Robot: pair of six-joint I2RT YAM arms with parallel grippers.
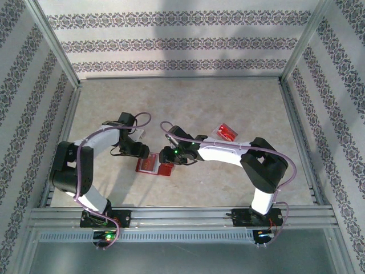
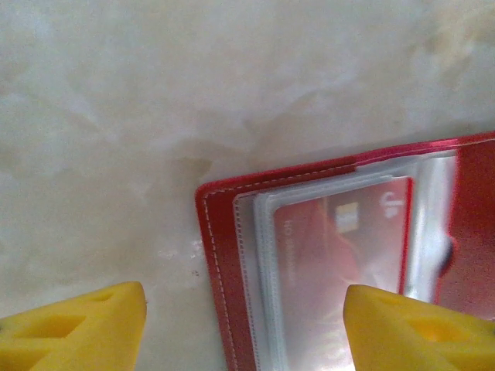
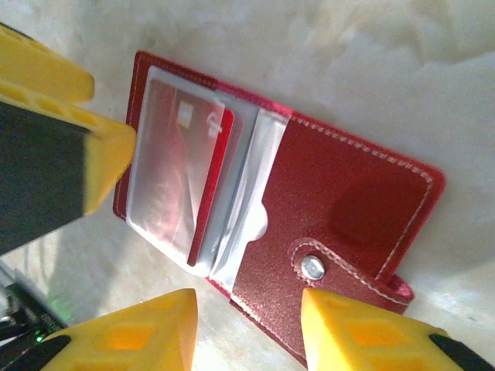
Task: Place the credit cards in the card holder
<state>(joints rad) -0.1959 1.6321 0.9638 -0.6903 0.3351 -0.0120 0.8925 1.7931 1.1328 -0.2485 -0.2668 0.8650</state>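
We found the card holder (image 3: pixel 340 193) lying open on the table (image 1: pixel 188 103), a credit card (image 3: pixel 186 162) in its clear sleeve. Left gripper (image 2: pixel 246 328) and right gripper (image 3: pixel 249 328) hovered over it, jaws apart, apparently holding nothing.

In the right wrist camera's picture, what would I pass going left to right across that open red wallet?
credit card tucked behind plastic → clear sleeve → metal snap → clasp tab
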